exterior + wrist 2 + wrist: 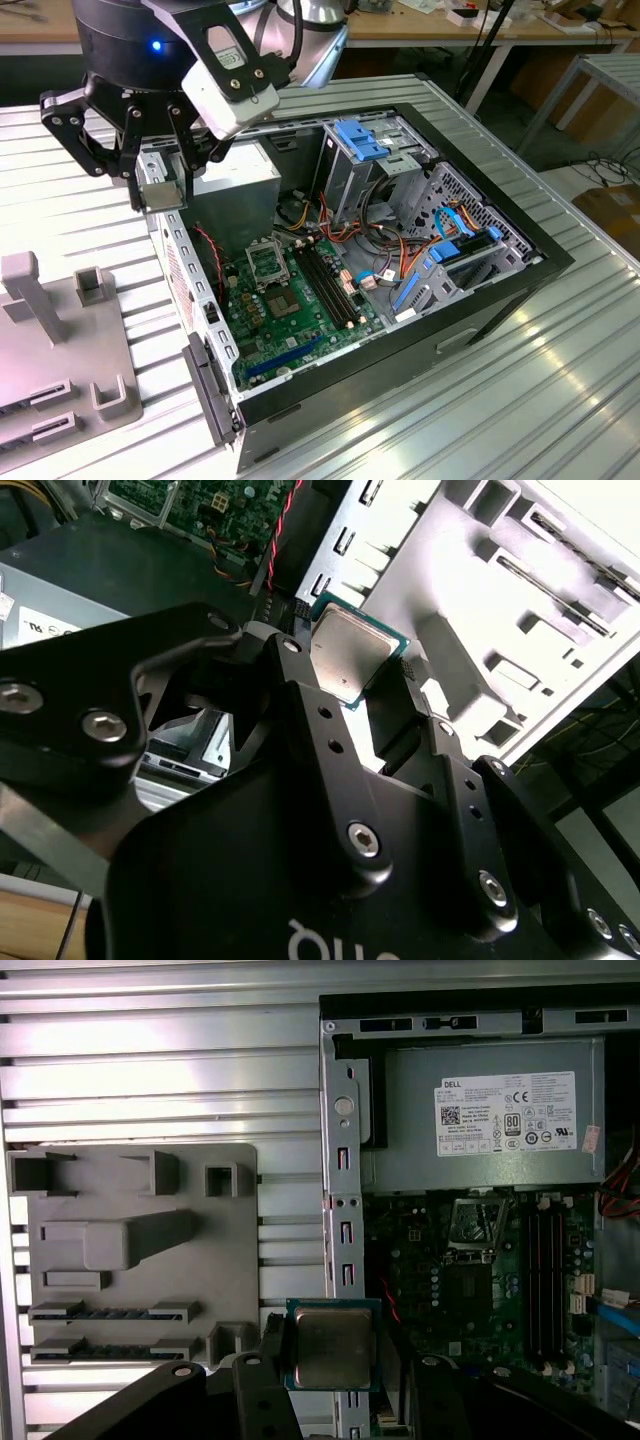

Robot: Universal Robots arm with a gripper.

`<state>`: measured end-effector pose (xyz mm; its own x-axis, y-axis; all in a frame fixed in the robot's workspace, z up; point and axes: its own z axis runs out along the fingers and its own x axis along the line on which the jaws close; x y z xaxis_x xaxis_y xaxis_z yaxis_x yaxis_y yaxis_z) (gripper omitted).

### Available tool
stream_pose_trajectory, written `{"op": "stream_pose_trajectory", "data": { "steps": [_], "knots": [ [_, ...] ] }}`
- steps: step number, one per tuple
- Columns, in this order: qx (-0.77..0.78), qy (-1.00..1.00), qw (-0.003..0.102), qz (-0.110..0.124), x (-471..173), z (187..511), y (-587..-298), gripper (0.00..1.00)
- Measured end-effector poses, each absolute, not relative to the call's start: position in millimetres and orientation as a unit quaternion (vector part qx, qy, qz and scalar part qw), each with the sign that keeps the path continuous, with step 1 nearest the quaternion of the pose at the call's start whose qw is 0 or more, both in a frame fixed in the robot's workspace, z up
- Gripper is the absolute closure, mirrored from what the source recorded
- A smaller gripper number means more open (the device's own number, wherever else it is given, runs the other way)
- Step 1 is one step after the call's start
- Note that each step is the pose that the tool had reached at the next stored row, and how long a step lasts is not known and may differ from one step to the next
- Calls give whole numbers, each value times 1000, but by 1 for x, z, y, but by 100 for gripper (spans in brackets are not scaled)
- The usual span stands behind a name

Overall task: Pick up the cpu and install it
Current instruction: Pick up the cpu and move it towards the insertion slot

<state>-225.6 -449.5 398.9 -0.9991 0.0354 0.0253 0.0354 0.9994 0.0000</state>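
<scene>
**Cpu aloft at the case wall, socket off to one side**

The arm's pincer [163,185] hangs over the side wall of the open computer case [350,385]. Its fingers are closed onto the cpu [165,193], which they hold flat with the pale metal face up, clear of everything beneath.

In the first wrist view the cpu [333,1345] sits above the case's slotted metal edge strip. That puts it between the grey parts holder [140,1260] lying on the ribbed bench [150,1060] and the green motherboard [410,1260].

The metal-framed socket [478,1222] lies well apart from the cpu, farther inside the case and just beside the memory slots [545,1260]. In the exterior view the socket [267,262] is lower than the pincer and toward the exterior view's right.

Judging by the first wrist view, the cpu's edges run roughly square to the socket's frame. The second wrist view shows dark fingers [300,695] bearing on two opposite edges of the cpu [345,650].

The wrist points straight down, and the arm's dark body rises out of the exterior view's upper left.
</scene>
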Motion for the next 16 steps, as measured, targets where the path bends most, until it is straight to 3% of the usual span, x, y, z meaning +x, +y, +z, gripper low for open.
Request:
{"op": "stream_pose_trajectory", "data": {
  "steps": [16],
  "knots": [
    [-18, -1000, 13, 0, -211, 398, -454, 53]
  ]
}}
